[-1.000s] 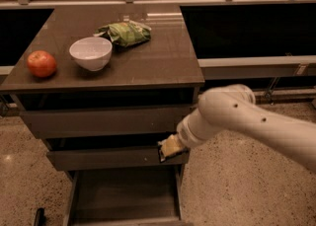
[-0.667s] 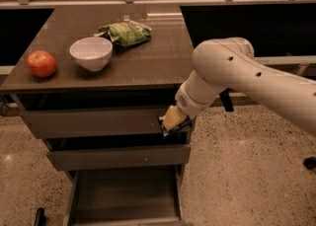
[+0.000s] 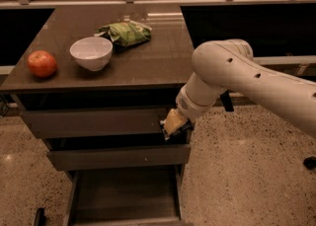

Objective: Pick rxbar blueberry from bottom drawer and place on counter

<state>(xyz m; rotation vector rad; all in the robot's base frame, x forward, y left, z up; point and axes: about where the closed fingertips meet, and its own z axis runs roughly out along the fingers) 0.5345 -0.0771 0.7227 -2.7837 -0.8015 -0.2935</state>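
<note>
My gripper (image 3: 173,124) hangs in front of the cabinet's right side, level with the upper drawer front and below the counter's (image 3: 153,67) edge. It is shut on a small pale yellow flat thing with dark edges, the rxbar blueberry (image 3: 167,131), only partly visible at the fingertips. The bottom drawer (image 3: 123,195) is pulled open below, its flat floor bare. The white arm reaches in from the right.
On the counter stand a red apple (image 3: 42,63), a white bowl (image 3: 91,53) and a green snack bag (image 3: 127,32). Two flat drawer fronts (image 3: 94,122) are closed above the open drawer. Speckled floor (image 3: 247,170) lies to the right. A railing runs behind the counter.
The gripper has risen from just above the bottom drawer to the level of the upper drawer front, carrying the bar. The arm's elbow has lifted and swung up.
</note>
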